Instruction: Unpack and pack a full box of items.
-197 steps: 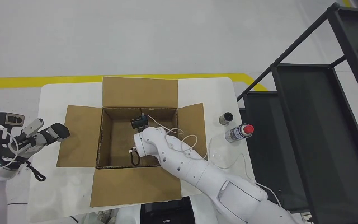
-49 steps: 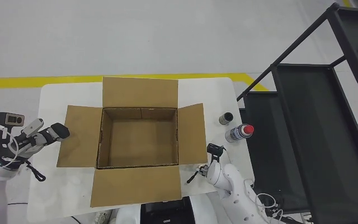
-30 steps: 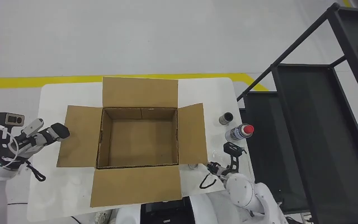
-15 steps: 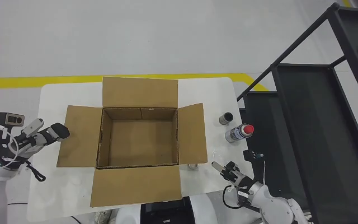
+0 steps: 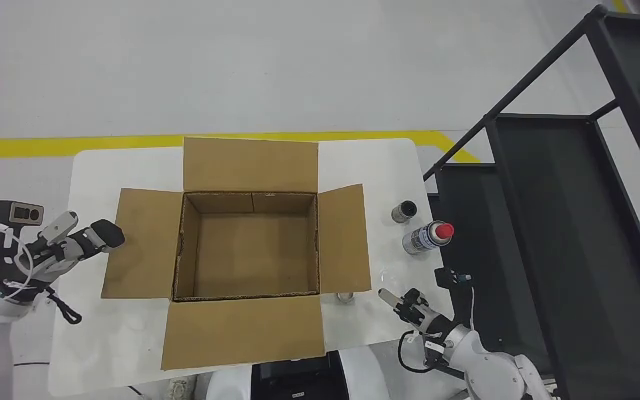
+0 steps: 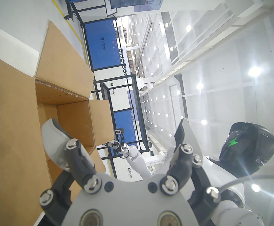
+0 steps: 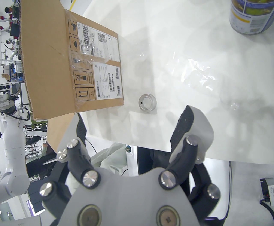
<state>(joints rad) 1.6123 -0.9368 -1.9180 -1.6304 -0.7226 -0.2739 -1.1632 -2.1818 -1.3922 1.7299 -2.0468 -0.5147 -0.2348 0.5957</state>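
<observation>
The open cardboard box stands mid-table with all flaps spread, and its inside looks empty. A small metal ring lies on the table by the box's front right corner, also seen as the ring just beyond my right gripper. That right gripper hangs open and empty over the table's front right edge. My left gripper sits open and empty off the box's left flap; its fingers point toward the box.
A dark can and a red-capped spray can stand right of the box. A crumpled clear plastic sheet lies on the white table near a labelled can. A black rack stands at the right.
The right arm came out of the box and drew back to the table's front right corner. The ring now lies beside the box. The left arm has not moved.
</observation>
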